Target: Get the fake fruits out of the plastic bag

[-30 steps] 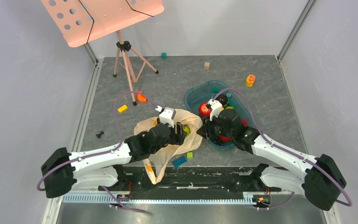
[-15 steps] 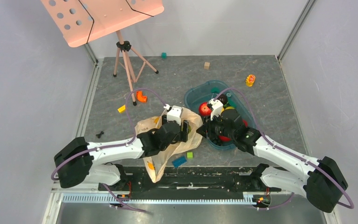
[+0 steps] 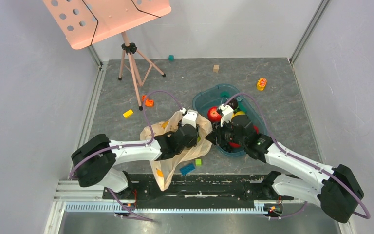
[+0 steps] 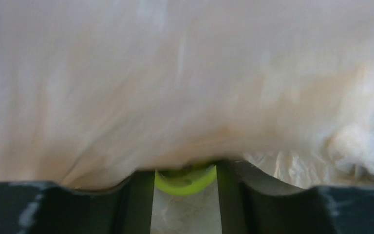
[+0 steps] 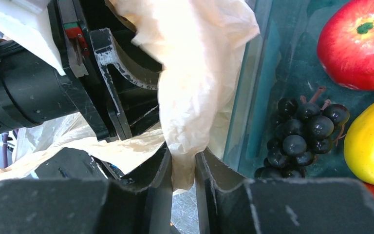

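Gripping green pear (image 4: 185, 182) with left gripper (image 4: 185, 169), bottom centre of left wrist view. Mostly hidden under plastic bag (image 4: 175, 73), which fills the frame above. Pinching a bag fold tight with right gripper (image 5: 182, 168), lower centre of right wrist view, just beside teal tray (image 5: 260, 97) wall. Inside tray: red apple (image 5: 360, 44) upper right, black grape bunch (image 5: 302, 129) mid right, yellow fruit (image 5: 370, 139) right edge. Overhead: bag lying centre-bottom, just left of tray.
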